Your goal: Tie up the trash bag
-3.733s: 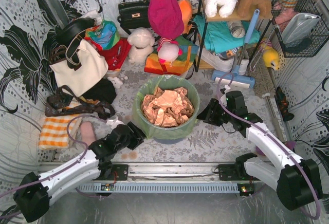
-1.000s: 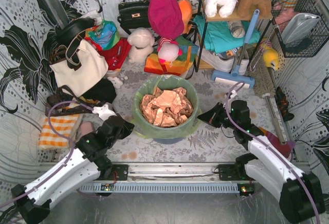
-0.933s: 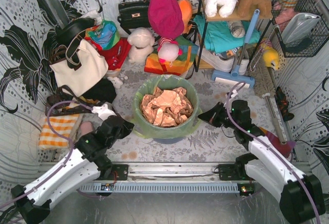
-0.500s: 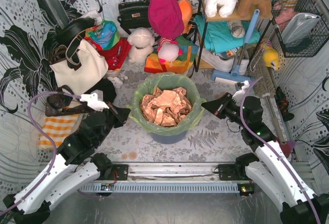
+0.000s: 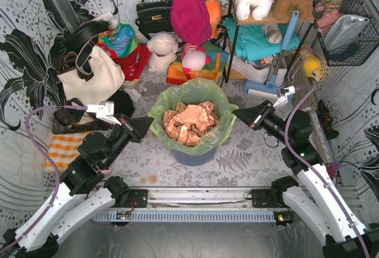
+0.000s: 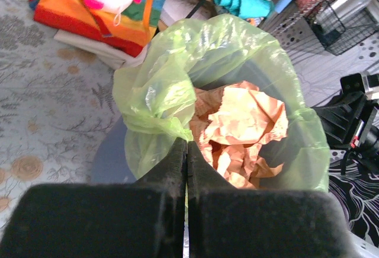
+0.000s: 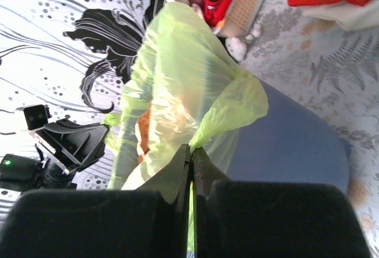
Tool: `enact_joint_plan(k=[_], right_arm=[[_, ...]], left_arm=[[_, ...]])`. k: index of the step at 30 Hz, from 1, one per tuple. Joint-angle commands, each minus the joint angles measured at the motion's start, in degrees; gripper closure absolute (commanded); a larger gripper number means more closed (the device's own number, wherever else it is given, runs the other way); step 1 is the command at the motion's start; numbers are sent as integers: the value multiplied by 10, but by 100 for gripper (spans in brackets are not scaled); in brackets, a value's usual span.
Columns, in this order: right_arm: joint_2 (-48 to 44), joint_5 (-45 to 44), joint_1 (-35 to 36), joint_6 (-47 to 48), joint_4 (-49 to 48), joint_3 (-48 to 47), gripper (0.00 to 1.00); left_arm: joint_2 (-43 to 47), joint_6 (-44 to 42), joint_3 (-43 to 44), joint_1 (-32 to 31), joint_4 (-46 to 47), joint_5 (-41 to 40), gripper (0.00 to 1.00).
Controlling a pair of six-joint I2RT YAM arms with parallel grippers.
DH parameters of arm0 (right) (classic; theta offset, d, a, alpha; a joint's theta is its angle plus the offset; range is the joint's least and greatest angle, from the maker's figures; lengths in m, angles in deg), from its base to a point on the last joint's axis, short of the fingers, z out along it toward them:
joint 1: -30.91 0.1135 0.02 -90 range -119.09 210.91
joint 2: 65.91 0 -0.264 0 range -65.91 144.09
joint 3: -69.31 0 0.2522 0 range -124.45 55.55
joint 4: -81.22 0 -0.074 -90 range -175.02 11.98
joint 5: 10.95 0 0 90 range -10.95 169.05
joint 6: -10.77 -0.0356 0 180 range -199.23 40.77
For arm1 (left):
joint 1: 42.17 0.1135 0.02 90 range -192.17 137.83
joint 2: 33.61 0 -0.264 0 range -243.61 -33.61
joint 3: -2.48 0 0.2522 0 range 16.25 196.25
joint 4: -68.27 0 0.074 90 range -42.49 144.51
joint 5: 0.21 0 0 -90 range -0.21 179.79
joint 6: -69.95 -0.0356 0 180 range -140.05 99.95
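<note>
Pinching the trash bag [image 5: 195, 87] by both sides.
Our left tool [image 5: 149, 126] and right tool [image 5: 237, 113] each clamp its green rim.

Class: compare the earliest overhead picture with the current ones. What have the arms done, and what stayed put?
The left gripper and right gripper rose, pinched the trash bag rim on opposite sides and lifted it. The bin and crumpled paper stayed put.

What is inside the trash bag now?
Only crumpled tan paper shows inside the trash bag. Anything under that top layer is covered by the paper and the blue-grey bin.
</note>
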Motion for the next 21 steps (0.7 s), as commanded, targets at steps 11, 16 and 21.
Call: enact_joint_plan(k=[11, 16, 21], right_arm=[[127, 151, 1, -24, -212, -89, 100], [173, 156, 61, 5, -213, -121, 100], [213, 131, 130, 29, -210, -142, 100]], left_arm=[[-110, -71, 69, 3, 148, 155, 100], [-159, -83, 96, 3, 175, 198, 100], [-210, -85, 113, 3, 194, 220, 100]])
